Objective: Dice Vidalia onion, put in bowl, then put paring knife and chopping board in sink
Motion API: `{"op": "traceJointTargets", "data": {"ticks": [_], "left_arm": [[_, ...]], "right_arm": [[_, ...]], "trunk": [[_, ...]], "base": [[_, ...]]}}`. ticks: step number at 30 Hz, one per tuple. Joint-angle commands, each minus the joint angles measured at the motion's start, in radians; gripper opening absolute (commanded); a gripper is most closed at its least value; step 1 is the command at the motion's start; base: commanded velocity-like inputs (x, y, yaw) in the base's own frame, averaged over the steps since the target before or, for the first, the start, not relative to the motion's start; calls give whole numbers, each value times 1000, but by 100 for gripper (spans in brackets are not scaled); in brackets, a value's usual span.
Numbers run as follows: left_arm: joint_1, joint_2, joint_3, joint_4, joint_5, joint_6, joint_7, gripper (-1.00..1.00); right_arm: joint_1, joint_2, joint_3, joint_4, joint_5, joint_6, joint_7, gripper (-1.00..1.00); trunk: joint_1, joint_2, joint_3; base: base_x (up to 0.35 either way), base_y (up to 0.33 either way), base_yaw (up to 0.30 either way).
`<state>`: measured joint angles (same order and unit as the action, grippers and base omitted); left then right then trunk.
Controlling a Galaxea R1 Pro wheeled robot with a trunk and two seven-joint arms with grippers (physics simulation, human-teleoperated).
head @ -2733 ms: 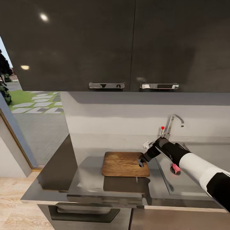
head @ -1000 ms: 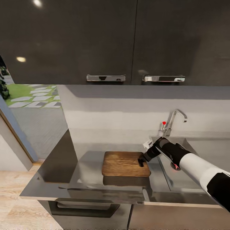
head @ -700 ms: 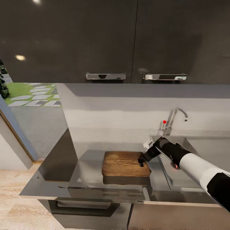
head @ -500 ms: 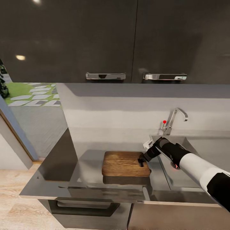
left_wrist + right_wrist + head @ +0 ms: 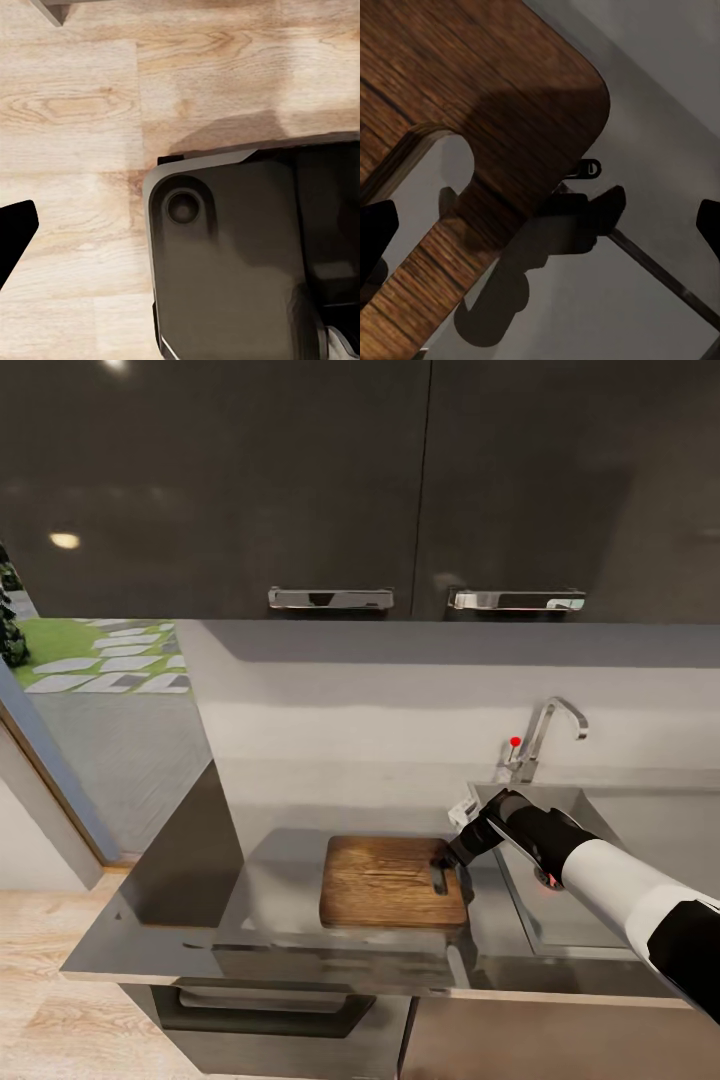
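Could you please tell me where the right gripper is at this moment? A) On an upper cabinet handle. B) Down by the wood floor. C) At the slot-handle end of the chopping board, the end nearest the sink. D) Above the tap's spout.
C: in the head view the right gripper sits at the slot end of the chopping board, beside the sink.

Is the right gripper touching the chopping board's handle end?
Cannot tell. In the head view the right gripper overlaps the chopping board near its slot, with no contact or gap plainly visible.
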<state>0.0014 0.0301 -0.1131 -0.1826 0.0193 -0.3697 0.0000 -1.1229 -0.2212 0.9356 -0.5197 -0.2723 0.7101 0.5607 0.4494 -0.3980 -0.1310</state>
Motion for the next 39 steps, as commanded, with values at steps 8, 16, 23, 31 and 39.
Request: {"op": "traceJointTargets", "data": {"ticks": [8,16,23,31,39], "left_arm": [[0,0,-5,-1,2,-2,0,100],[0,0,-5,3,2,-2,0,100],[0,1,-5,3,2,-2,0,100],[0,1,-5,3,2,-2,0,100],[0,1,-5,3,2,-2,0,100]], "right_arm": [[-2,-1,6,-2,-8,5,-2,100],[-2,-1,6,-2,-8,5,-2,100],[-2,-1,6,-2,-8,4,-2,100],[-2,-1,6,-2,-8,4,-2,100],[0,-2,6,-2,-8,-24,-2,100]], "trunk": [[1,-2,-2],[1,-2,-2],[1,-2,-2],[1,-2,-2],[1,-2,-2]], "base": [[-24,0,0],[-280,0,0],[-334,0,0],[-338,0,0],[-338,0,0]]}}
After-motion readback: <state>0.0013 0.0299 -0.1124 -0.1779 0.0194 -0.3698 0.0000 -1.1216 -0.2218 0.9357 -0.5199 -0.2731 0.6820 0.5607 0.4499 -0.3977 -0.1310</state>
